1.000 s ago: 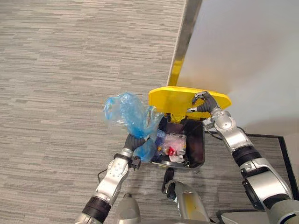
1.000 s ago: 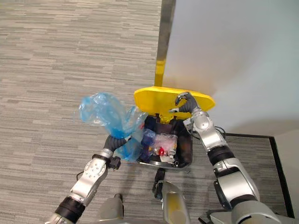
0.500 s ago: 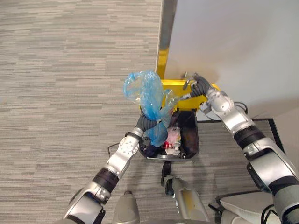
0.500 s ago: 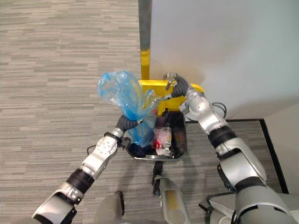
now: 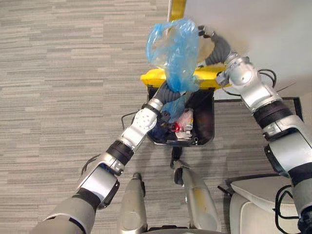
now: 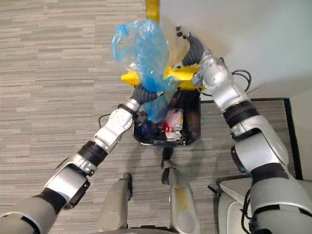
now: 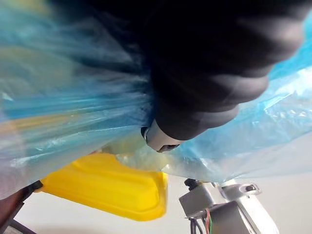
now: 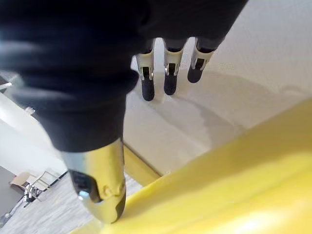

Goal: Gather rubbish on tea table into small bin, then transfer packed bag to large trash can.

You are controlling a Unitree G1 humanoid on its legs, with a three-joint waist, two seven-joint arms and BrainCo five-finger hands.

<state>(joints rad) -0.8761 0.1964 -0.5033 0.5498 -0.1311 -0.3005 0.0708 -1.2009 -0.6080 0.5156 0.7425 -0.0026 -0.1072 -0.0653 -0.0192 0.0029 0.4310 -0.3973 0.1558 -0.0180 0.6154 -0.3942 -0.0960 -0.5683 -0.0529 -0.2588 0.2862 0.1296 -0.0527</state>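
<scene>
We see the large trash can [image 5: 207,119], a black one, standing on the grey striped floor [image 5: 58,73] just beside a pale wall [image 5: 263,24]. Its yellow lid [image 5: 152,78] is lifted and shows as a band across the far rim, so the mouth of the can is open toward us. Inside the can there is rubbish: a pinkish-white crumpled wrapper [image 5: 184,118], a small red piece [image 5: 175,127] touching it, and something dark blue at the side near the left arm, which we cannot name.

The blue bag [image 5: 174,44] is in the air, held up over the lid and the far side of the can. It is thin, half-transparent plastic, puffed out above the grip, and a short tail of it hangs below toward the mouth of the can. We cannot tell what is inside the bag. The left hand [image 5: 168,92] has it by the neck, with its fingers closed round the gathered plastic. In the left wrist view the blue film lies all round the dark cover.

The right hand [image 5: 218,48] is at the top edge of the lid, on the wall side. In the right wrist view its fingers [image 8: 168,80] are straight and side by side, touching nothing, while the thumb [image 8: 100,195] lies apart from them, down at the yellow edge.
</scene>
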